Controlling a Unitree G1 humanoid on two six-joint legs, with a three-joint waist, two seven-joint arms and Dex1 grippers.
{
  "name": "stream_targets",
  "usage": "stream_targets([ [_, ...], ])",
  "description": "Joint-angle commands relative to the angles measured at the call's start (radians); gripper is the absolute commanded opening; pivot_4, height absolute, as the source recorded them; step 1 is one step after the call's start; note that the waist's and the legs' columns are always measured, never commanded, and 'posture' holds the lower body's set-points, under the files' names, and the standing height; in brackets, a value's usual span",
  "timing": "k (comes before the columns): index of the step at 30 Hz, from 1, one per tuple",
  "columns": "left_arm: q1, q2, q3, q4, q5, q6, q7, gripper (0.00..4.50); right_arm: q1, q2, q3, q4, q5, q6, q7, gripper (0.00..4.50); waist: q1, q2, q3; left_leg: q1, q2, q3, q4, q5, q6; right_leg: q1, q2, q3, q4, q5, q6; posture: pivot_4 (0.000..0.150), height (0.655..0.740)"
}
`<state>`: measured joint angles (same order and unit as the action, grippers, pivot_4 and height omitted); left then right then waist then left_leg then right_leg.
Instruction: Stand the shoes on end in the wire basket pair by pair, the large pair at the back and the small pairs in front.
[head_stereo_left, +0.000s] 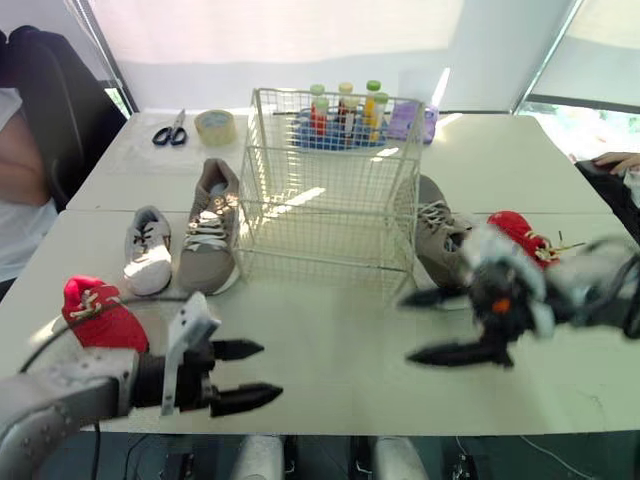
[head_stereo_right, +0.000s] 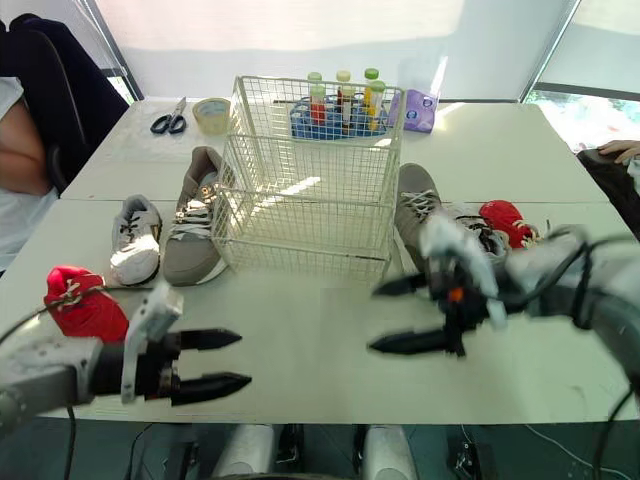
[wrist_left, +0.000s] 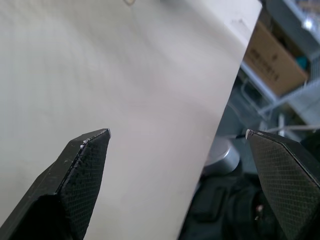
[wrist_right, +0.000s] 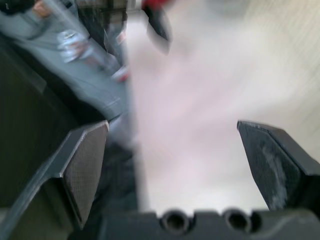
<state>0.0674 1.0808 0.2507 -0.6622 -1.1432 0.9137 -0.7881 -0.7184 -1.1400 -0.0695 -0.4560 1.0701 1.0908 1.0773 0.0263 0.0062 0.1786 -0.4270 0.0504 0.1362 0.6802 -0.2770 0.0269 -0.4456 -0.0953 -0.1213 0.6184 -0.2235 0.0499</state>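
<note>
basket: wire basket (head_stereo_left: 320, 240) at mid table, with no shoes in it yet.
large pair: split. the left large shoe (head_stereo_left: 208, 235) and the right large shoe (head_stereo_left: 435, 240) lie flat just beside the basket's side walls, long axes running away from the robot.
right gripper (head_stereo_left: 408, 328): fingers spread, empty, just in front of the right large shoe; likely the nearer arm.
left gripper (head_stereo_left: 268, 370): fingers spread, empty, near a red shoe (head_stereo_left: 100, 315).
views: the head views place the shoes; the left wrist view shows the bare table (wrist_left: 125, 75) and its edge.
</note>
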Motion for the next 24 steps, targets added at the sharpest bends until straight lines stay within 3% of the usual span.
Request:
stream_targets([
  [1, -0.125, 0.093, 0.089, 0.04, -0.024, 0.002, -0.096, 4.5, -0.172, 0.003, 0.153, 0.079, -0.19, -0.101, 0.096, 4.48, 0.0, -0.001, -0.001, 0.0, 0.0, -0.001, -0.001, 0.0, 0.0, 0.001, 0.0, 0.0, -0.001, 0.0, -0.001, 0.15, 0.74],
  [7, -0.217, 0.174, 0.151, 0.057, 0.027, -0.012, -0.163, 4.5, -0.258, 0.067, 0.434, 0.229, -0.53, -0.335, 0.275, 4.48, -0.019, -0.002, -0.001, -0.002, -0.003, 0.005, -0.002, 0.001, -0.003, 0.003, 0.0, 0.002, 0.0, 0.0, 0.007, 0.15, 0.74],
  [16, -0.21, 0.114, 0.19, -0.003, 0.011, -0.006, -0.084, 4.5, -0.266, 0.2, 0.558, 0.325, -0.785, -0.422, 0.28, 4.48, -0.021, -0.002, 0.0, 0.0, -0.002, 0.005, -0.001, 0.001, -0.005, 0.004, 0.001, 0.002, 0.003, -0.002, 0.01, 0.15, 0.74],
  [19, -0.172, 0.062, 0.169, -0.028, 0.037, -0.019, -0.052, 4.5, -0.264, 0.235, 0.601, 0.277, -0.881, -0.402, 0.232, 3.59, -0.02, -0.002, 0.0, 0.001, -0.003, 0.005, 0.002, 0.002, -0.006, 0.003, 0.0, 0.003, 0.008, -0.001, 0.01, 0.15, 0.74],
  [24, -0.172, 0.021, 0.148, -0.038, 0.048, -0.026, -0.022, 4.5, -0.279, 0.269, 0.627, 0.22, -0.973, -0.344, 0.196, 0.95, -0.022, -0.003, -0.001, 0.001, -0.002, 0.004, 0.003, 0.003, -0.008, 0.002, 0.0, 0.003, 0.012, -0.001, 0.009, 0.15, 0.74],
])
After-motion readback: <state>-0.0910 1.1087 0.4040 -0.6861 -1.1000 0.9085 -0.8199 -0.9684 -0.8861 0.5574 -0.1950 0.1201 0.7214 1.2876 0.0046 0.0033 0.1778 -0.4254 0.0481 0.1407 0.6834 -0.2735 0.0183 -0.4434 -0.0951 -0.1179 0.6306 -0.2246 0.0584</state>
